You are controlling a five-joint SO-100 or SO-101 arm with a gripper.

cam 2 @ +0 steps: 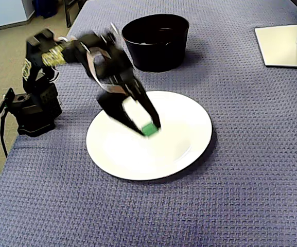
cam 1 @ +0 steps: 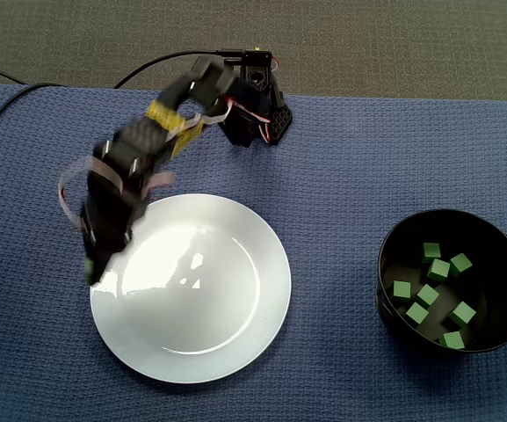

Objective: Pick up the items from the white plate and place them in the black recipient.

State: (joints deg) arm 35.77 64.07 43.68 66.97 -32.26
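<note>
Green cube (cam 2: 149, 129) was pinched in the gripper (cam 2: 149, 126) over the white plate (cam 2: 189, 131), blurred. Looked light and rigid, flat faces; grab two opposite sides, squeeze needn't be hard. Eight more cubes (cam 1: 427, 294) lay in the black recipient (cam 1: 502, 264)

**Camera arrangement.** One fixed view is taken from directly above, facing straight down onto the blue cloth (cam 1: 367, 158). The arm base (cam 1: 257, 110) is seen at the top, the white plate (cam 1: 235, 334) left of centre, and the black recipient (cam 1: 490, 264) at right. The other fixed view is taken obliquely from a raised, nearer position. There the recipient lies far and the base left. Plate, recipient, base and cloth are shared. A monitor stand (cam 2: 287, 46) is framed only obliquely.
</note>
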